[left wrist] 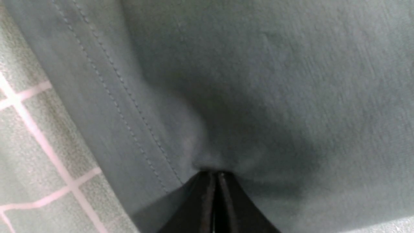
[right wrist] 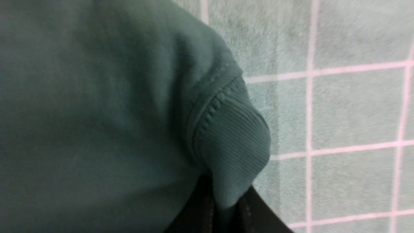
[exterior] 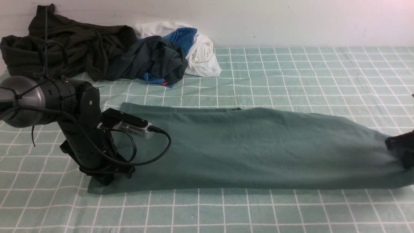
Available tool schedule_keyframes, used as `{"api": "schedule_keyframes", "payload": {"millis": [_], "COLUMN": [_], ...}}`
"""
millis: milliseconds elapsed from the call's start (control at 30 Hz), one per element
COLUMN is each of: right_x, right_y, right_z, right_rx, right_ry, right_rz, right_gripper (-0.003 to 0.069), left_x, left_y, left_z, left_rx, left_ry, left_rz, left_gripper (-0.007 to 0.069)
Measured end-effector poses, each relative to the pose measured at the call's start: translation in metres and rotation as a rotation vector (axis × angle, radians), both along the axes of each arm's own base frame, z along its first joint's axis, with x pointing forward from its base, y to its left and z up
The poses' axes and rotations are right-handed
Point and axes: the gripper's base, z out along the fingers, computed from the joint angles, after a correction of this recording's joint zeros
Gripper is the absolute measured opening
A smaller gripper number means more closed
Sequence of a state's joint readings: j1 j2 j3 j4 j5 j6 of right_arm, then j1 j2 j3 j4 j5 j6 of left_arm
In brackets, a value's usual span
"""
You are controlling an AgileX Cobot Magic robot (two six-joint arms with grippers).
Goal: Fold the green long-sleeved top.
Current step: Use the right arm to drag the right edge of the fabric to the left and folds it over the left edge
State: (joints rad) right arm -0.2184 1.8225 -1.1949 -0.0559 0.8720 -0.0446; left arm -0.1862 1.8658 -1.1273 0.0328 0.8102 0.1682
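Top lies flat as a long folded band on checked cloth, nearer the robot than the clothes pile and apart from it.

L gripper sits on the top's near corner, at the end below the pile. Jaws clenched, w/ fabric puckered into the tips beside the stitched hem. R gripper is at the end farthest from the pile, grasping the ribbed cuff.

Risks, as I judge them:
- R bite is a thick bunched fold, deep in the jaws, but it could slip out once the top's weight comes on.
- L pinch may catch just the upper layer; layers would then split & the fold open.
- Uneven lift btwn arms would skew the edges.
- Low drag could bunch the cloth.
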Motion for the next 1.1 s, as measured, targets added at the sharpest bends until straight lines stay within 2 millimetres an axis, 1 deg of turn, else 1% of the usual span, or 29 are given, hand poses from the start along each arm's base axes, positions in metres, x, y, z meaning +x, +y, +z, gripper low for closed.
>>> {"api": "schedule_keyframes", "payload": {"millis": [67,133,167,200,233,267,300,333,367,400,433,467,500,533,567,600,667,700,733,767,800,833,933,967,1000,1067,1100], "right_x": [-0.002,-0.006,-0.006,-0.01,-0.014,-0.017,-0.02,-0.022,-0.023,-0.024,-0.025,-0.026,-0.026,-0.026,-0.026,-0.024,-0.023,-0.021,-0.019,-0.015,-0.014,-0.01,-0.005,-0.003,-0.002,-0.002,-0.002], "right_y": [0.001,0.005,0.005,0.009,0.014,0.018,0.028,0.037,0.039,0.05,0.072,0.09,0.104,0.128,0.151,0.164,0.204,0.224,0.243,0.257,0.279,0.295,0.348,0.369,0.379,0.405,0.407], "right_z": [0.025,0.057,0.06,0.085,0.111,0.126,0.147,0.161,0.167,0.177,0.2,0.212,0.22,0.231,0.236,0.239,0.239,0.236,0.23,0.223,0.213,0.2,0.16,0.139,0.127,0.099,0.097], "right_rx": [-0.023,-0.039,-0.042,-0.063,-0.087,-0.099,-0.111,-0.117,-0.118,-0.118,-0.106,-0.093,-0.078,-0.052,-0.026,-0.01,0.037,0.062,0.082,0.106,0.14,0.162,0.258,0.304,0.327,0.375,0.383], "right_ry": [-0.048,-0.117,-0.127,-0.183,-0.248,-0.284,-0.334,-0.366,-0.381,-0.403,-0.459,-0.491,-0.511,-0.548,-0.566,-0.579,-0.59,-0.587,-0.579,-0.567,-0.559,-0.54,-0.502,-0.482,-0.466,-0.454,-0.452], "right_rz": [0.005,0.005,0.006,0.018,0.035,0.052,0.087,0.121,0.129,0.169,0.245,0.303,0.349,0.418,0.486,0.519,0.622,0.669,0.712,0.736,0.779,0.804,0.866,0.88,0.882,0.905,0.906], "right_gripper": [0.0031,0.0031,0.0031,0.0031,0.0031,0.0031,0.0031,0.0031,0.0031,0.0031,0.0031,0.0031,0.0031,0.0031,0.0031,0.0031,0.0031,0.0031,0.0031,0.0031,0.0031,0.0031,0.0031,0.0031,0.0031,0.0035,0.0037], "left_x": [0.0,-0.001,-0.001,-0.002,-0.004,-0.005,-0.009,-0.013,-0.014,-0.019,-0.029,-0.036,-0.045,-0.056,-0.068,-0.077,-0.099,-0.111,-0.123,-0.133,-0.146,-0.155,-0.18,-0.19,-0.194,-0.204,-0.206], "left_y": [0.0,0.001,0.001,0.003,0.005,0.006,0.007,0.008,0.008,0.009,0.011,0.012,0.013,0.016,0.018,0.019,0.023,0.026,0.028,0.03,0.032,0.034,0.039,0.041,0.041,0.043,0.044], "left_z": [0.001,0.005,0.005,0.011,0.023,0.032,0.048,0.063,0.066,0.079,0.102,0.115,0.131,0.15,0.165,0.176,0.198,0.208,0.217,0.223,0.231,0.234,0.24,0.239,0.239,0.233,0.232], "left_rx": [0.004,0.01,0.011,0.019,0.019,0.015,0.009,0.002,0.001,-0.005,-0.017,-0.024,-0.034,-0.045,-0.055,-0.063,-0.078,-0.085,-0.09,-0.094,-0.098,-0.101,-0.104,-0.102,-0.102,-0.098,-0.098], "left_ry": [-0.003,-0.018,-0.019,-0.038,-0.071,-0.097,-0.142,-0.185,-0.193,-0.228,-0.29,-0.326,-0.373,-0.434,-0.478,-0.513,-0.58,-0.61,-0.635,-0.654,-0.673,-0.686,-0.702,-0.695,-0.697,-0.677,-0.677], "left_rz": [-0.003,-0.01,-0.011,-0.018,-0.018,-0.017,-0.015,-0.015,-0.015,-0.014,-0.008,-0.005,0.0,0.004,0.01,0.016,0.025,0.028,0.033,0.035,0.037,0.04,0.044,0.046,0.047,0.049,0.049], "left_gripper": [-0.0003,-0.0003,-0.0003,-0.0003,-0.0003,-0.0003,-0.0003,-0.0003,-0.0003,-0.0003,-0.0003,-0.0003,-0.0003,-0.0003,-0.0003,-0.0003,-0.0003,-0.0003,-0.0003,-0.0003,-0.0003,-0.0003,-0.0003,-0.0003,-0.0003,-0.0003,-0.0003]}}
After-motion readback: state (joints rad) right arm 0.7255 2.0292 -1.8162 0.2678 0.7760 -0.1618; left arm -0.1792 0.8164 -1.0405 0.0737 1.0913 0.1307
